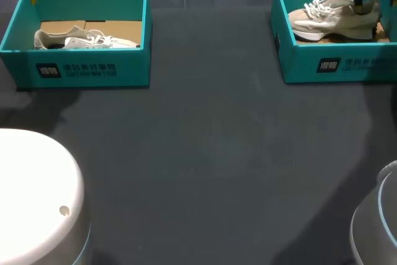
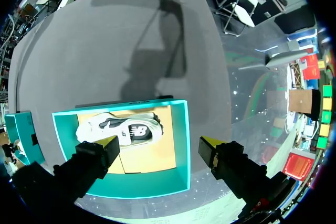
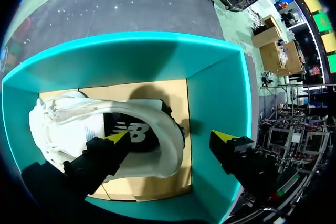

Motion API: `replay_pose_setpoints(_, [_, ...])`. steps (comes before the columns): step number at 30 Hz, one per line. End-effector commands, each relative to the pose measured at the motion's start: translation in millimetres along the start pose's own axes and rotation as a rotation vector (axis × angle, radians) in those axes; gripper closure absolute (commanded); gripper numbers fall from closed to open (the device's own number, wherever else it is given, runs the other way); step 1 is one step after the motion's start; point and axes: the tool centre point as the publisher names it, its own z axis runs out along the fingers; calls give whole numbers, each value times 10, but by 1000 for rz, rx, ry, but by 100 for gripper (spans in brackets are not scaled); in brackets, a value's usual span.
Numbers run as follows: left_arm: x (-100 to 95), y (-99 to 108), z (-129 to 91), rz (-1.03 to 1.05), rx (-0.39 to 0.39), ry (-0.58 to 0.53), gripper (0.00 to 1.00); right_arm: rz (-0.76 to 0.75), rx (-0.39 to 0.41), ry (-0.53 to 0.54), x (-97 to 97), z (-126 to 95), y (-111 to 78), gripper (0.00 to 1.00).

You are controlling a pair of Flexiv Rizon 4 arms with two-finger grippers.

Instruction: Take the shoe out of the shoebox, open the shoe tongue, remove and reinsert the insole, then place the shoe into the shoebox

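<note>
The right claw is down in the box at the far right corner of the counter. It is wide open and holds nothing. It sits over the heel of the shoe, likely ready to pinch it. The left claw, open and empty, hangs above the other box.

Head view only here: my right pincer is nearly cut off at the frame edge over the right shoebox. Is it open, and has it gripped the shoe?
Observer: The right pincer is open, not gripping the right shoe.
Operator: Where are its tips?
Observer: One is over the shoe's side near the heel, the other over the end wall of the right shoebox.
Operator: And the left?
Observer: The left pincer is open, straddling a wall of the left shoebox; the left shoe lies inside, ahead of one tip.
</note>
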Motion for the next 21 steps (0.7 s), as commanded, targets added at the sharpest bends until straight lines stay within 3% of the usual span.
replay_pose_setpoints(1, [1,-6,-4,1,-1,2,0,3,52,15,-3,140,116,4])
replay_pose_setpoints(5, [1,-6,-4,1,-1,2,0,10,67,23,-7,220,127,5])
replay_pose_setpoints(7, [1,-6,-4,1,-1,2,0,14,74,26,-6,250,129,13])
replay_pose_setpoints(10, [1,-6,-4,1,-1,2,0,16,81,30,-6,280,128,14])
replay_pose_setpoints(13, [1,-6,-4,1,-1,2,0,20,91,34,2,314,119,24])
replay_pose_setpoints(21, [1,-6,-4,1,-1,2,0,36,120,37,13,386,63,35])
